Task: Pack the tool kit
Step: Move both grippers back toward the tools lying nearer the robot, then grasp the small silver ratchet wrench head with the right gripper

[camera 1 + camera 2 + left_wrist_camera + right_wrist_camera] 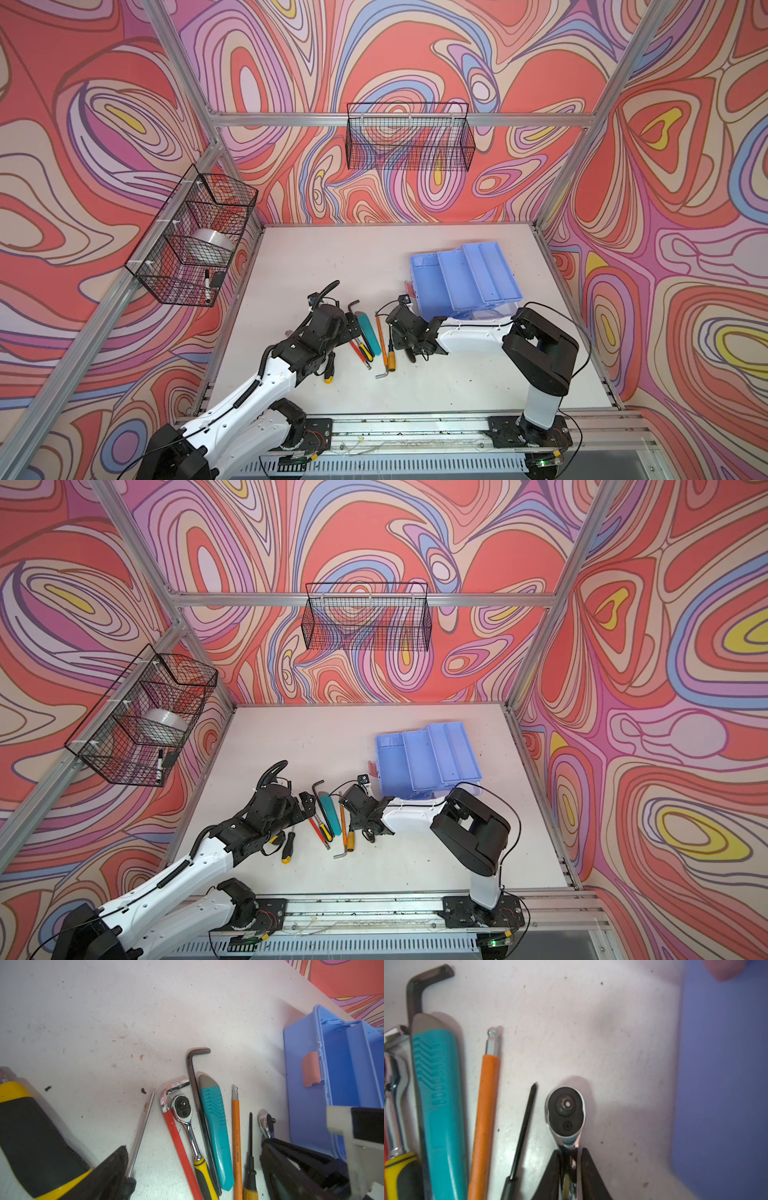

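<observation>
The tool kit [465, 274] [428, 756] lies open at the back right of the table, its blue divided tray showing; it also appears in the wrist views as the tool kit [332, 1088] [724, 1084]. A row of tools lies in front of it. My right gripper [401, 338] [363, 818] [569, 1159] is shut on the chrome shaft of a ratchet wrench [565, 1111] [266, 1122], just behind its head, on the table. My left gripper [353, 324] [307, 804] [193, 1147] hangs wide open over a second ratchet [182, 1109], holding nothing.
Beside the ratchets lie a teal utility knife [370, 332] [440, 1095], an orange hex key [235, 1136] [485, 1115], a red hex key [176, 1136], a dark hex key [193, 1064] and a thin black screwdriver [523, 1126]. Wire baskets [409, 137] [195, 241] hang on the walls.
</observation>
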You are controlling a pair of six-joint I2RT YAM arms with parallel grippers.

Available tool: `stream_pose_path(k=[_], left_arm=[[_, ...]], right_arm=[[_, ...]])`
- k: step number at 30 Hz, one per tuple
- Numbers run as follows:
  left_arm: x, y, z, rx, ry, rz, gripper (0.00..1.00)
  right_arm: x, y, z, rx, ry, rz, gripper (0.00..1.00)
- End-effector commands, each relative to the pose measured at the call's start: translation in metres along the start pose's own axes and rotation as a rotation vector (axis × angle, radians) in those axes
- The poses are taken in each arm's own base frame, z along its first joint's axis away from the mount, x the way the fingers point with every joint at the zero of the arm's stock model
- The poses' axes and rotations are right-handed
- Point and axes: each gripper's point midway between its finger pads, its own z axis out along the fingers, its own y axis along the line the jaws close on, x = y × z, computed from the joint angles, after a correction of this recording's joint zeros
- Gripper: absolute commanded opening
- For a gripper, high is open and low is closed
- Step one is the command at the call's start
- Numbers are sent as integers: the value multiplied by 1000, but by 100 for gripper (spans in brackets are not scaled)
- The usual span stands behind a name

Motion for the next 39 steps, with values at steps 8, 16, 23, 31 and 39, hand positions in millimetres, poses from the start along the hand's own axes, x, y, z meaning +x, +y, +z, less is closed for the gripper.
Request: stream_pose_path(k=[8,16,23,31,39], left_arm=[[7,15,3,-54,10,-1,100],[7,16,2,-56,9,-2,100],[5,16,1,-58,1,-6,100],[5,17,1,-59,2,-10,100],[7,17,1,-61,13,-6,100]], right_arm=[[11,-15,8,46,41,-99,36],[15,-14,17,37,67,-93,32],[20,-22,21,50,84,-88,14],[14,-24,14,31,61,-73,0],[-16,-12,-11,-19,-31,-73,0]])
